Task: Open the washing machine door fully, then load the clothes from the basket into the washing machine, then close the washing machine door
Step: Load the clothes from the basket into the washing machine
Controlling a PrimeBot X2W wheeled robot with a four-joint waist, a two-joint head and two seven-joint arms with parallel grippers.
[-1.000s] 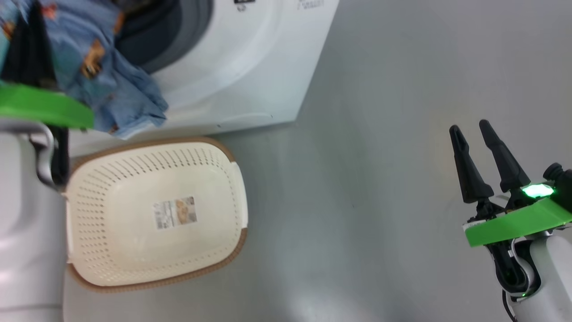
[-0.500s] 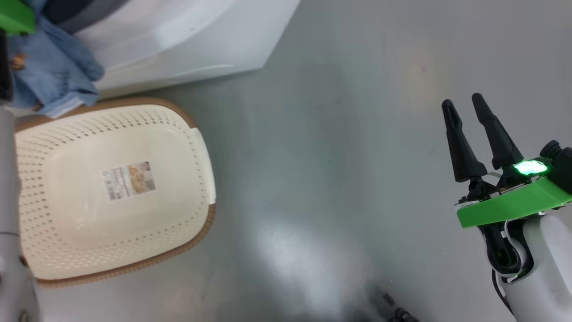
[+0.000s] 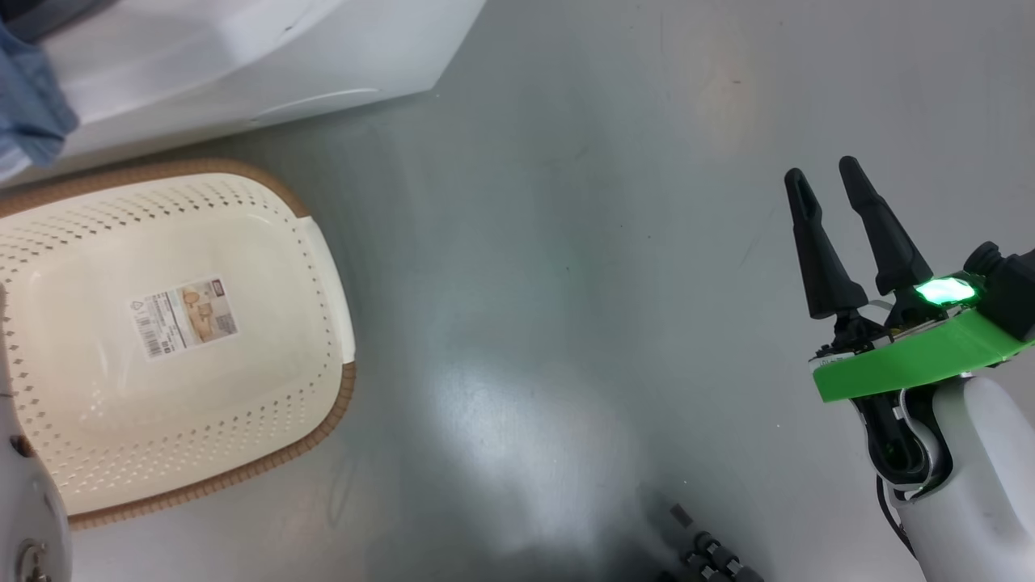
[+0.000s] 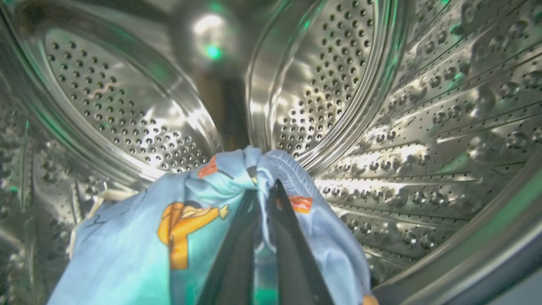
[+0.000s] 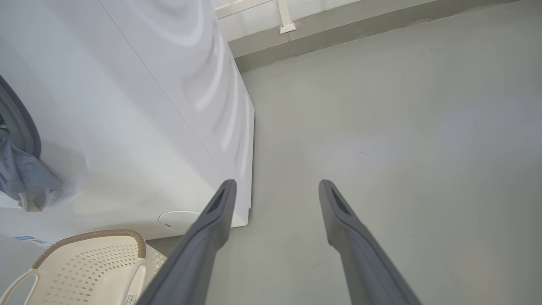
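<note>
My left gripper (image 4: 264, 188) is inside the perforated steel drum (image 4: 338, 76) of the washing machine (image 3: 242, 56), shut on the clothes (image 4: 139, 237), a light-blue garment with orange cartoon prints. A blue fold of the clothes (image 3: 28, 105) hangs over the machine's front, and from the right wrist the clothes (image 5: 21, 178) droop below the grey gasket. The cream basket (image 3: 323, 404) stands on the floor before the machine, holding nothing but a label; the basket (image 5: 84, 262) is at lower left from the right wrist. My right gripper (image 3: 821, 174) (image 5: 275, 188) hovers open over bare floor, far right. The washing machine door is out of view.
Grey floor (image 3: 566, 283) spreads between the basket and my right arm. A dark jointed part (image 3: 703, 558) pokes in at the bottom edge. A wall skirting (image 5: 338, 38) runs behind the washing machine (image 5: 148, 106). My pale left arm (image 3: 24, 517) edges the lower left.
The head camera has swung, so machine and basket slid left and up. My left gripper with the clothes has left the head view, going toward the opening. The right gripper stays open.
</note>
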